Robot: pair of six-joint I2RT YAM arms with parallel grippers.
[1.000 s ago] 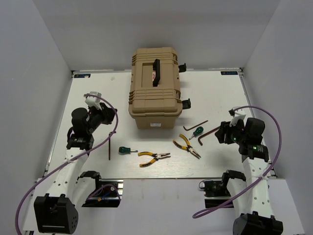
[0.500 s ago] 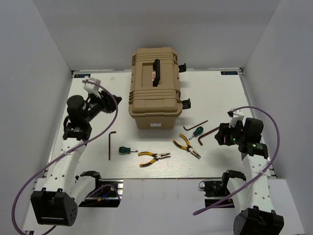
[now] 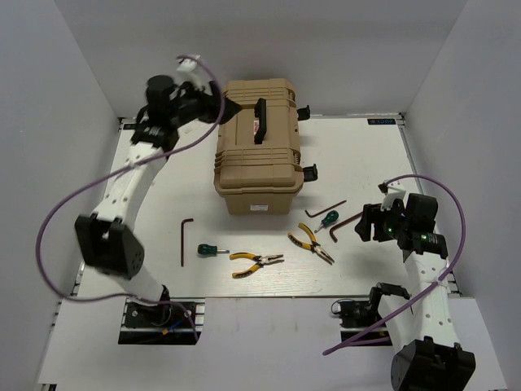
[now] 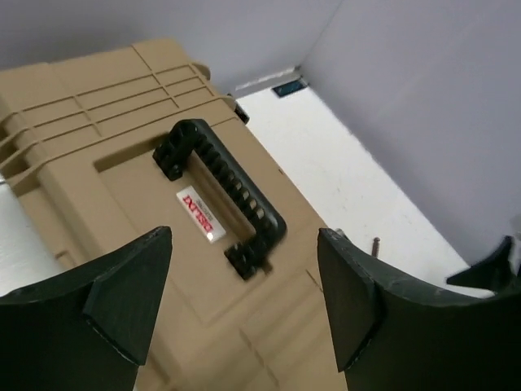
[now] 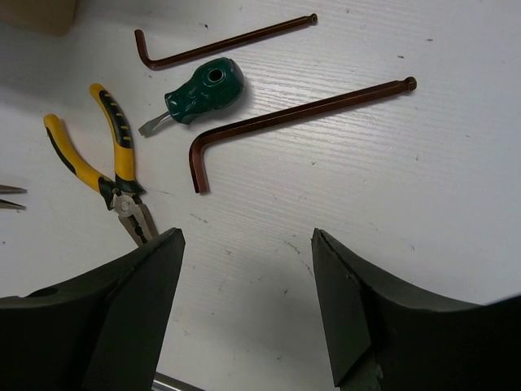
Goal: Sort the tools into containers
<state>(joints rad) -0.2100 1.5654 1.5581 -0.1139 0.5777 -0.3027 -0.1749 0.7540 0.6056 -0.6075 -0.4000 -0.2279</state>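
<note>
Moved: since a second ago we see the left gripper (image 4: 244, 235) swing up from the left of the table (image 3: 366, 155) to the far toolbox (image 3: 259, 163).
Left gripper: spread, holding nothing, above the lid by the black handle (image 4: 242, 182).
Right gripper (image 5: 246, 236): spread and empty, over bare table right of the tools.
Toolbox: shut, far centre, long axis near-far.
Pliers: one (image 3: 256, 262) lies left-right, jaws right; the other (image 3: 311, 243) points near-right.
Screwdrivers: left one's (image 3: 213, 251) blade points right; right one's (image 3: 327, 218) near-left.
Hex keys: one (image 3: 182, 240) lies near-far at left; a shorter one (image 3: 326, 208) and a longer one (image 3: 348, 223) slant right of the pliers.
</note>
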